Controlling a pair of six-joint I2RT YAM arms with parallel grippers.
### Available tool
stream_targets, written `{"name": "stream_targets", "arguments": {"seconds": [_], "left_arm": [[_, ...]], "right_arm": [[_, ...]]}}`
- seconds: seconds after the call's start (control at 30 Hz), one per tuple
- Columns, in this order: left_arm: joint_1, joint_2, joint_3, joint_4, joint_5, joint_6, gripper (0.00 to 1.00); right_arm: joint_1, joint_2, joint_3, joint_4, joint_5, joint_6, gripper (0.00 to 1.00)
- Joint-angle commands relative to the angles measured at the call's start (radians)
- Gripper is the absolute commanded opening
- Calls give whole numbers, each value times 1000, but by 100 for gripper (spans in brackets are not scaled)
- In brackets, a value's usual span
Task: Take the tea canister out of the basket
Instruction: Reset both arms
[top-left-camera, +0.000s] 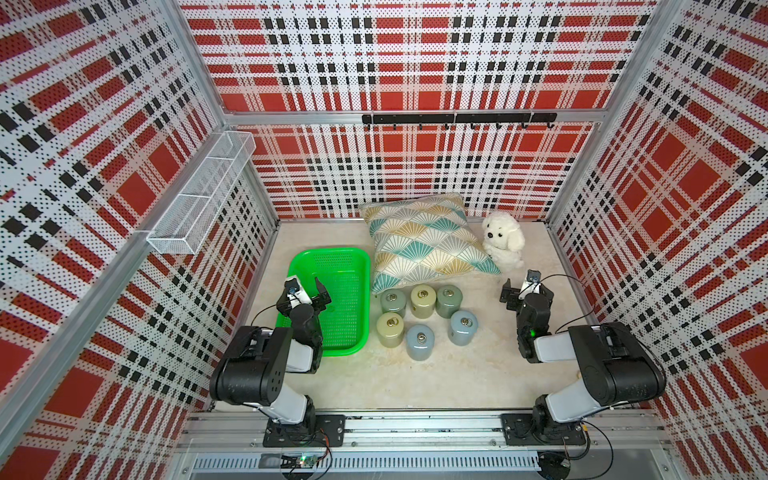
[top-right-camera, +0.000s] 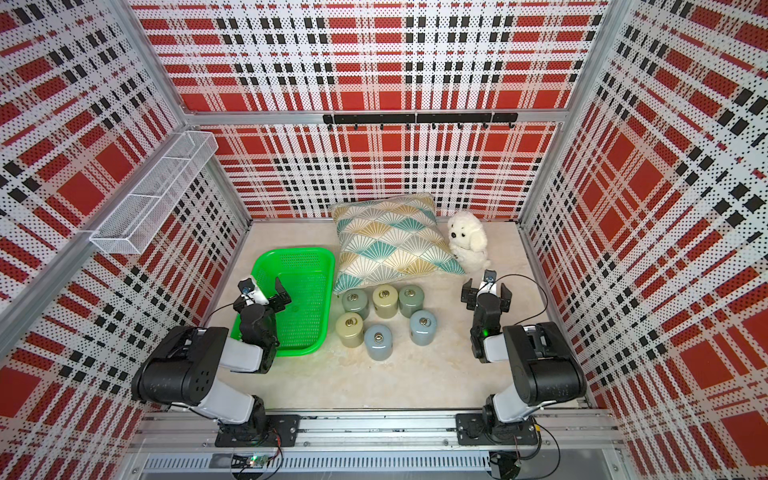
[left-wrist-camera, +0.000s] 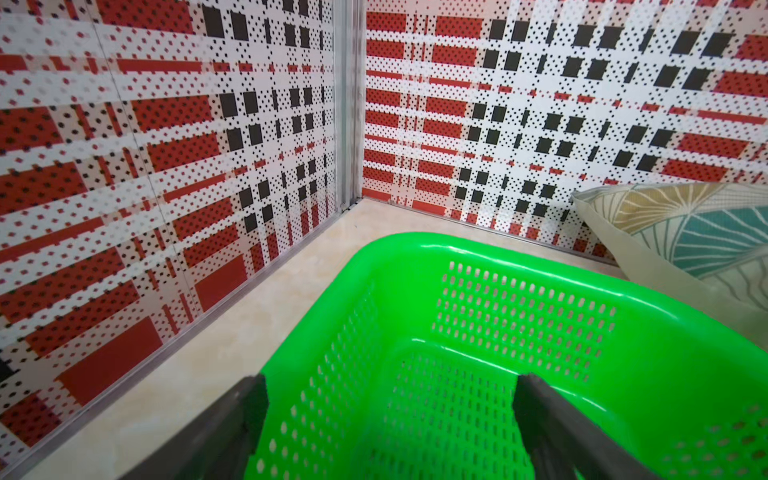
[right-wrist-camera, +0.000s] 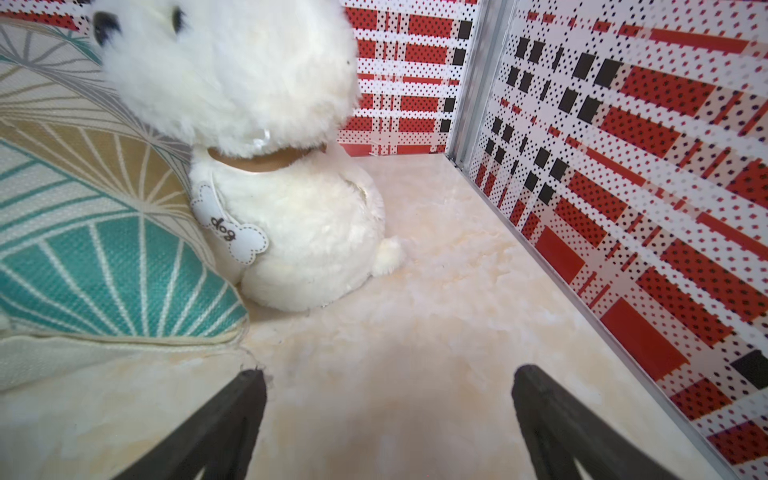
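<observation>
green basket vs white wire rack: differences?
The green basket is bright plastic; the wire rack is white mesh. The basket lies on the table; the rack hangs on the side wall, off the table. The basket is one wide tub; the rack is long, narrow and divided into compartments. Shared: both are perforated and look empty, though the left arm hides part of the basket.
</observation>
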Motion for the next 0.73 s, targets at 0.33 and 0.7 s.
{"name": "stream_targets", "arguments": {"seconds": [0.33,0.7], "left_arm": [[-28,10,4,102,-43,34,99],[-28,10,4,101,-43,35,99]], "right_arm": [[-13,0,1,46,-26,20,100],[-13,0,0,47,-26,21,100]]}}
